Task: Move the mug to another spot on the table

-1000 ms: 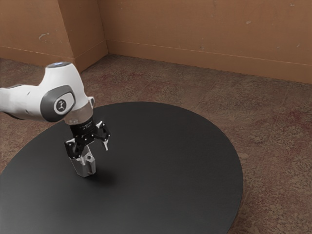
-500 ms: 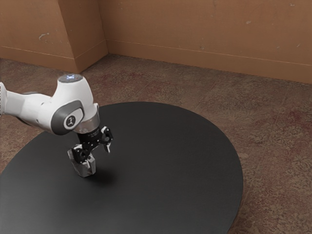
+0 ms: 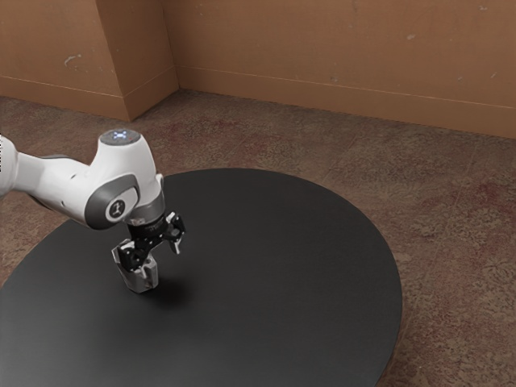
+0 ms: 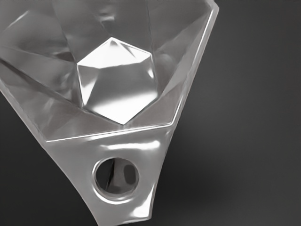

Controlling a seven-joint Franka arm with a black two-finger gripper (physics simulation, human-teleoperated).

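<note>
A silver faceted mug (image 3: 143,278) stands upright on the round black table (image 3: 274,266), toward the exterior view's left. My gripper (image 3: 147,251) hangs just above the mug's rim, open, its black fingers spread to either side of the mug's top and not pressing on it. From the wrist camera I look straight down into the mug (image 4: 113,84) from close up. I see its hexagonal bottom and its handle (image 4: 117,179) with a round hole.
The black tabletop stretches wide toward the exterior view's right and front. Its edge (image 3: 387,258) curves around on the right. Brown carpet (image 3: 451,201) and tan walls (image 3: 322,40) surround the table.
My arm has swung in and my hand has come down closer onto the mug. The mug has stayed where it was.
</note>
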